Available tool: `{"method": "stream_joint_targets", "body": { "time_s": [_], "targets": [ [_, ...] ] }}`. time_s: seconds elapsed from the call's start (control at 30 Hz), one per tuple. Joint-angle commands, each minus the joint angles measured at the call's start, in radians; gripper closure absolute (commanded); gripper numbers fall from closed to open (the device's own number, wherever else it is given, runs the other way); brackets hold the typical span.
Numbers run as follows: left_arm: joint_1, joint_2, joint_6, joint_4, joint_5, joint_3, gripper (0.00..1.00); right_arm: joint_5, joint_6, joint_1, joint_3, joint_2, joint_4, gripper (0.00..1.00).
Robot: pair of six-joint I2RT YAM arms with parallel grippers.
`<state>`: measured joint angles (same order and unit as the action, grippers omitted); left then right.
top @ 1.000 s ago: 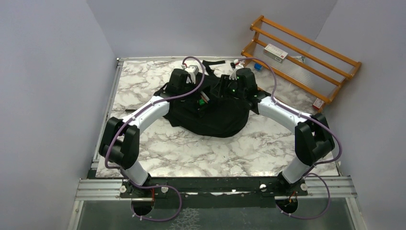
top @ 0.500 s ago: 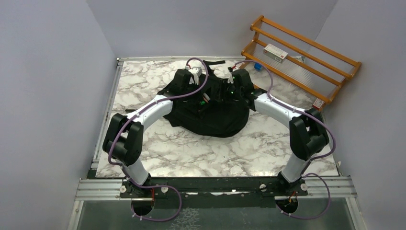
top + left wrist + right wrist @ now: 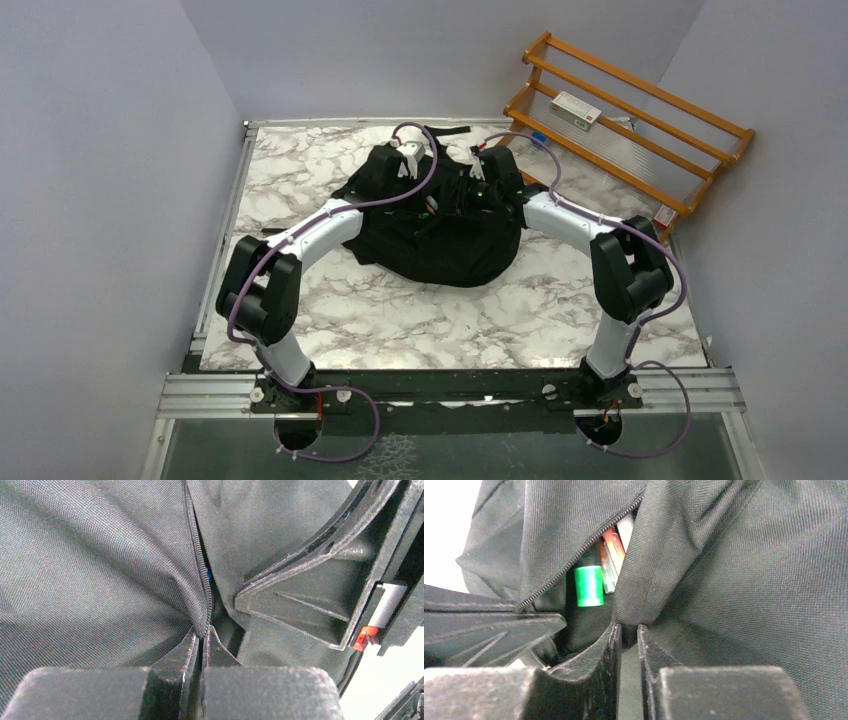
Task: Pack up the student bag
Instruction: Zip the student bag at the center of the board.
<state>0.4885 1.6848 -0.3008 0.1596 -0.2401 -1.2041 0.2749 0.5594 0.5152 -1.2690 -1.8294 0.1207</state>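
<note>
The student bag lies on the desk, towards its far side; the left fingers stay clamped together on its zipper; the right fingers have just narrowed onto a fold of the opposite lip; the opening is probably now held for loading or closing.

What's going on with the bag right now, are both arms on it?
Both arms are over the student bag, which lies on the marble table. The left arm's fingers are shut on the bag's zipper edge. The right arm's fingers stand almost together around a fold of fabric beside the opening. Inside the gap show a green cap and orange-red sticks, probably markers. The bag holds things but is not zipped shut.
</note>
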Motion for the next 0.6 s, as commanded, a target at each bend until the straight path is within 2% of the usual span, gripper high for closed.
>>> {"method": "stream_joint_targets", "body": {
  "time_s": [0.0, 0.13, 0.57],
  "targets": [
    [0.027, 0.016, 0.003, -0.039, -0.054, -0.012, 1.0, 0.031, 0.038, 0.001, 0.002, 0.013, 0.003, 0.87],
    [0.034, 0.021, 0.005, -0.039, -0.056, -0.012, 1.0, 0.003, 0.054, -0.001, 0.014, 0.039, -0.012, 0.99],
    [0.039, 0.038, 0.0, -0.054, -0.06, 0.023, 1.0, -0.124, 0.098, -0.01, 0.116, 0.173, -0.092, 1.0]
  ]
}}
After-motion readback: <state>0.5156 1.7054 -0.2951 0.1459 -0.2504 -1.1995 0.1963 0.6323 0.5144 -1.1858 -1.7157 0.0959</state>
